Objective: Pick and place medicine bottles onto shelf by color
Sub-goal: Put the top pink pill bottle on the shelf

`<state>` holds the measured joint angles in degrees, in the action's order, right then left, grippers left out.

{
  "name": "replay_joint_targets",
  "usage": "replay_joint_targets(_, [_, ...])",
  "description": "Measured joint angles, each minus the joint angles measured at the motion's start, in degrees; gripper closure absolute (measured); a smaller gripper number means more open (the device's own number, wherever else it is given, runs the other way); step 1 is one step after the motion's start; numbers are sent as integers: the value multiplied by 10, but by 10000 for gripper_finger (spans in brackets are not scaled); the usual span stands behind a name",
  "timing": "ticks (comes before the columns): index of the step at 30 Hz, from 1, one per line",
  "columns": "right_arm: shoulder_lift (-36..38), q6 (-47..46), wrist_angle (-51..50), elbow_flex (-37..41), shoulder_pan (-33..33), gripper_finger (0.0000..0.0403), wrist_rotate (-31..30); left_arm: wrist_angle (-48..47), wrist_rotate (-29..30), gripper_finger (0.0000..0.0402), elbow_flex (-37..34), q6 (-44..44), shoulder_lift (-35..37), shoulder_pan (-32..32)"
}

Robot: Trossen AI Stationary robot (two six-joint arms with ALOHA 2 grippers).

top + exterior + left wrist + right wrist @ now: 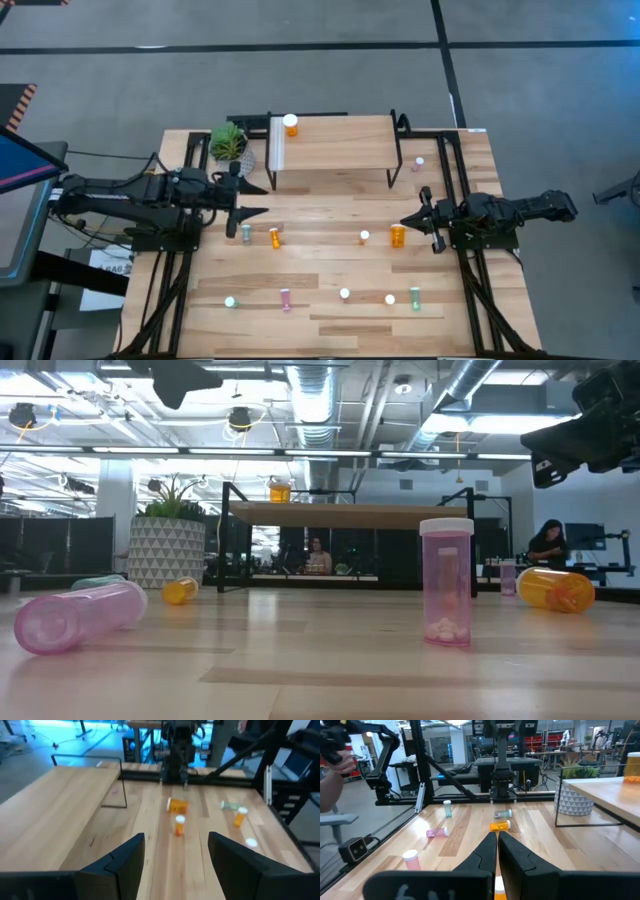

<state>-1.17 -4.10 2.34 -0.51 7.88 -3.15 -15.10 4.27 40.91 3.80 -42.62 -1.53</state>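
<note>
The shelf (335,145) stands at the table's far middle with one orange bottle (290,125) upright on its left end. Several medicine bottles in orange, pink and teal stand or lie on the plank table, among them a teal one (246,233), an orange one (275,238) and a larger orange one (398,236). My left gripper (262,198) hovers open above the table by the shelf's near left corner, with nothing between its fingers (127,862). My right gripper (408,222) hangs shut above the table's right, just by the larger orange bottle.
A potted plant (228,142) stands left of the shelf. One pink bottle stands right of the shelf. Along the near edge there are a teal bottle (230,300), a pink one (286,298) and another teal one (415,297). People show in the room beyond.
</note>
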Motion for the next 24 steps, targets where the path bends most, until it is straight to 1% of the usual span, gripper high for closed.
replay_joint_targets(5, [0, 0, 26, 0, -6, 360, -2, 32, -32, 196, 0, -45, -9, 0])
replay_joint_targets(10, [1, -9, 26, 0, -4, 360, -1, 67, -40, 196, 0, -61, -10, 0])
replay_joint_targets(13, [0, -6, 38, 0, -5, 360, -4, 141, -42, 196, -27, -64, -18, 0])
replay_joint_targets(16, [0, -20, 55, 0, -6, 360, -33, 229, -68, 196, -72, -59, -22, 0])
replay_joint_targets(19, [1, -56, 76, 0, -6, 360, -64, 311, -100, 196, -116, -34, -22, 0])
replay_joint_targets(21, [1, -63, 80, -3, -5, 360, -93, 347, -115, 196, -134, -19, -21, 0])
replay_joint_targets(24, [0, -45, 64, -27, -6, 360, -137, 370, -105, 196, -148, 10, -21, 0])
